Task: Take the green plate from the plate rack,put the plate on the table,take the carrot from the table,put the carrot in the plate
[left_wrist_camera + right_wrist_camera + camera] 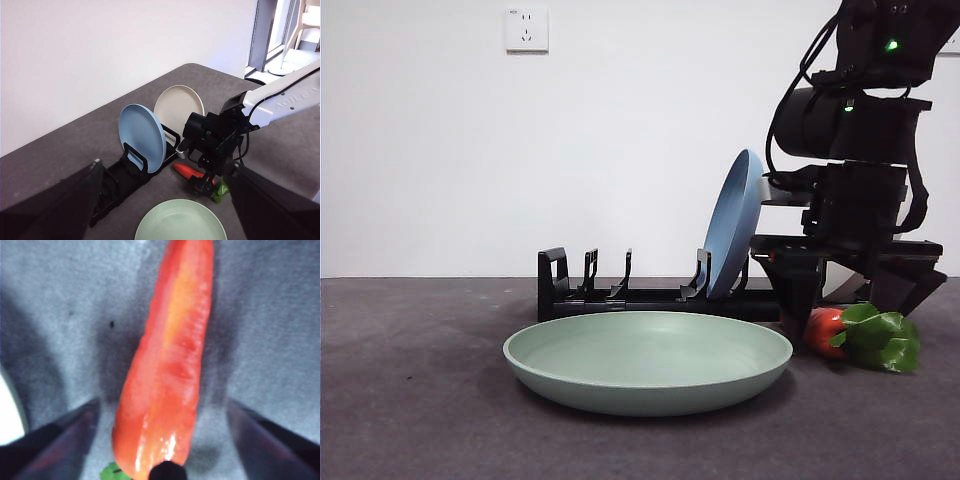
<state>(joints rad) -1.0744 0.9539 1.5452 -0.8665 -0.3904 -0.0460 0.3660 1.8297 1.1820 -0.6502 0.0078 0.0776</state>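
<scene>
Right wrist view: your right gripper (165,460) straddles the carrot (167,360), jaws apart; centre on its body, then close.

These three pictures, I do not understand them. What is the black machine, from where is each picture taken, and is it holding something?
It is a robot with two arms at a flat dark grey table. One picture comes from a low camera looking across the table; the other two come from cameras on the arms' wrists.

On the table lies a wide, pale sage-green round plate. Behind it, a long black plastic plate rack holds a blue plate and a beige plate.

The right end effector is low over a short orange-red toy carrot with green leaves, its jaws open on either side; nothing is gripped yet. The left end effector waits higher up, open and empty, looking down on the scene.
</scene>
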